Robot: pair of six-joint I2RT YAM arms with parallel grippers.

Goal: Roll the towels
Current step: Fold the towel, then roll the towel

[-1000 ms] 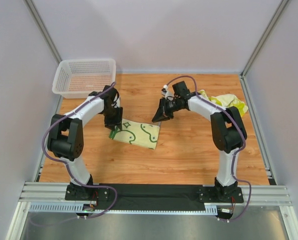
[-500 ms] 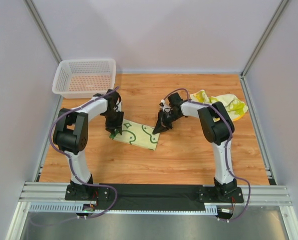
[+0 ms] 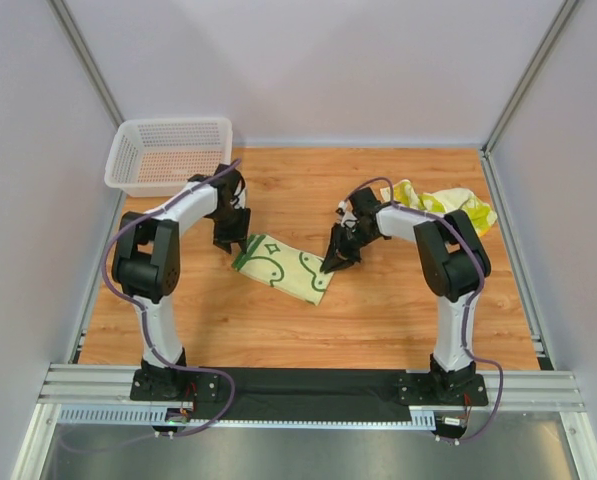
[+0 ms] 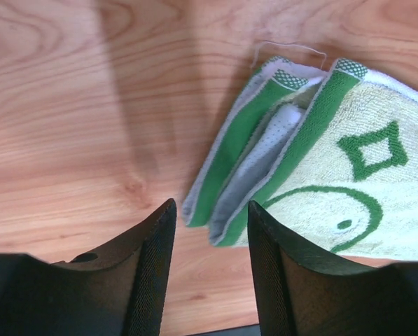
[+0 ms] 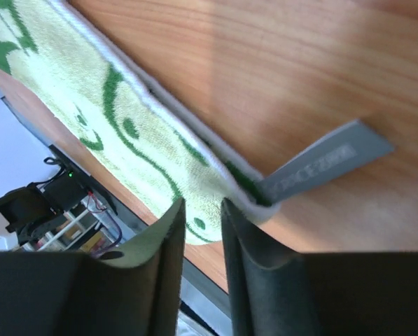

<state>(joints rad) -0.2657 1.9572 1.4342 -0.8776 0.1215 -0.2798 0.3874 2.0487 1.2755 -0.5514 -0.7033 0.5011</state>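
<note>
Top view: one folded towel [image 3: 283,268] lies flat on the wooden table [image 3: 378,320], slightly left of centre. Its long axis runs from far-left to near-right. The cloth is cream-yellow with green squiggles and a green border.

A crumpled heap of further towels [image 3: 446,208] is seen at the far right of the table, just behind the right arm. A white mesh basket [image 3: 170,123] stands in the far left corner, well apart from the folded towel.

Left gripper [image 3: 228,243]: positioned at the far-left end of the folded towel. In the left wrist view the jaws stand moderately apart and nothing is held between them. The layered end of the towel, green borders with a white inner layer, lies just beyond the fingertips [image 4: 161,224]. Whether they touch cloth or table cannot be told.

Right gripper [image 3: 336,264]: positioned at the right end of the folded towel, tilted down toward the table. In the right wrist view the jaws are parted by only a narrow slit, and nothing is seen pinched in it. The towel's edge and a grey sewn-in tag [image 5: 328,157] lie just past the tips. The print on the tag cannot be read.
</note>
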